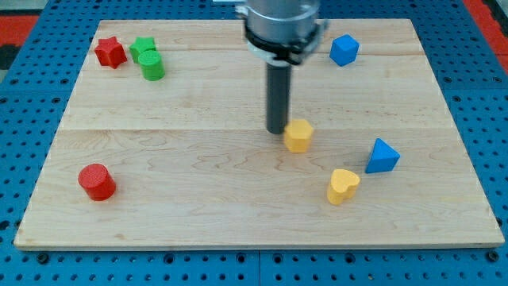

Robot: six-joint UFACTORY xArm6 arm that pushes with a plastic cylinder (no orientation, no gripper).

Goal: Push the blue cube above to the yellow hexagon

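The blue cube (344, 49) sits near the view's top right on the wooden board (175, 159). The yellow hexagon (298, 136) lies right of the board's middle. My tip (277, 130) stands just left of the yellow hexagon, touching or almost touching it, and well below and left of the blue cube.
A blue triangular block (382, 156) and a yellow heart (343, 186) lie at the lower right. A red star (110, 52), a green star (143, 47) and a green cylinder (152, 66) sit at the top left. A red cylinder (97, 182) lies at the lower left.
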